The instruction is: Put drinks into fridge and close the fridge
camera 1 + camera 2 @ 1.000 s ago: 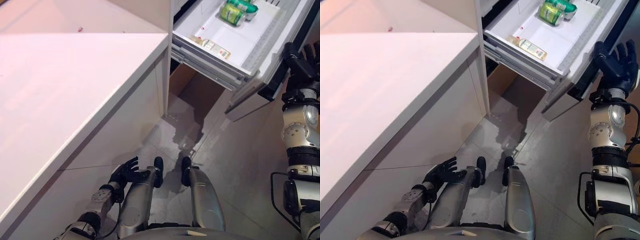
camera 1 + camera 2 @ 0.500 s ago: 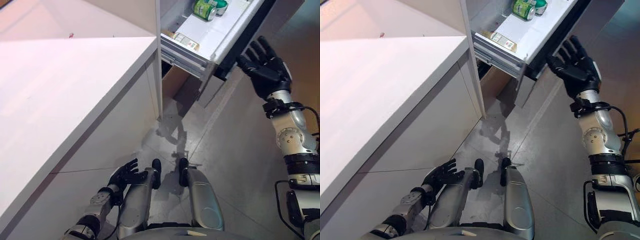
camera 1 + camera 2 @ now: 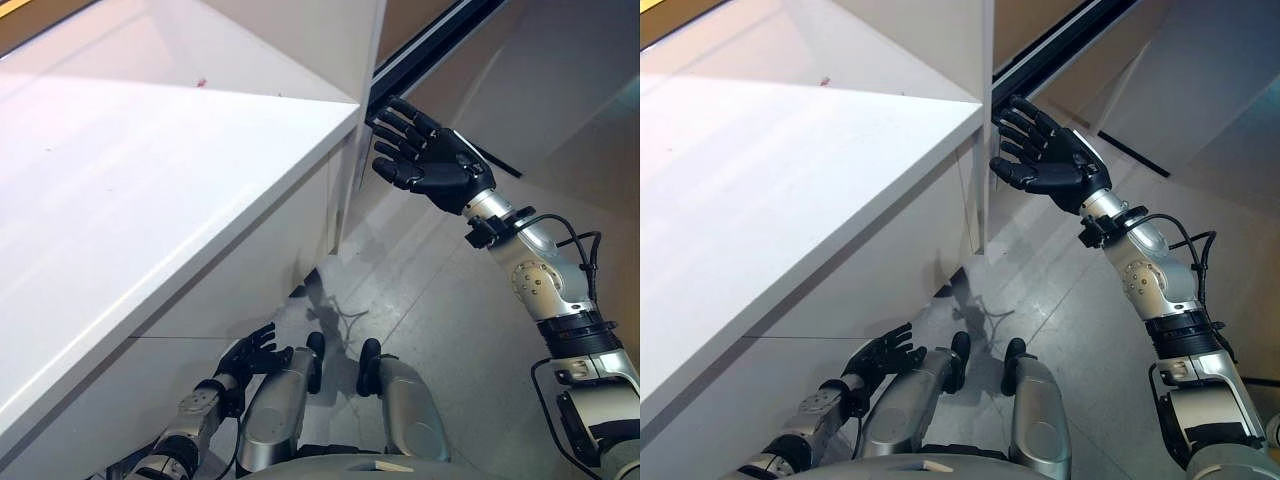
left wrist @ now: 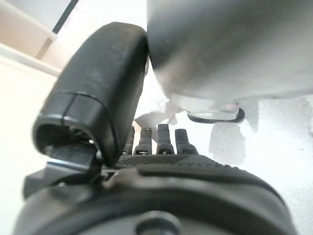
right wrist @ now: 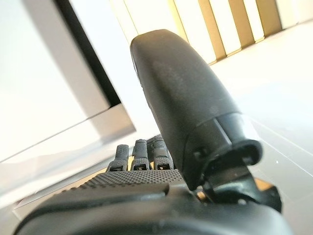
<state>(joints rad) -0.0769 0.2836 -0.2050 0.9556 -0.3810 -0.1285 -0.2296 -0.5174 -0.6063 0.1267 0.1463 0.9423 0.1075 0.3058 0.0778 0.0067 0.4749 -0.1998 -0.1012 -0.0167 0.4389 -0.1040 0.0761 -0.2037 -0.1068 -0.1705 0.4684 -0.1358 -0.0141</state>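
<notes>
While the right hand [image 3: 432, 160] hovers with fingers spread flat just beside the fridge [image 3: 560, 80] front, no drinks show; only a dark seam marks the fridge's edge. Low by the white counter [image 3: 130, 190], the left hand [image 3: 252, 350] hangs relaxed, holding nothing.

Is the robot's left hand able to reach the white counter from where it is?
Probably not as things stand. The left hand hangs low by the floor, open and empty, below and in front of the white counter, whose top is well above it. The right hand is raised, open, by the counter's corner.
</notes>
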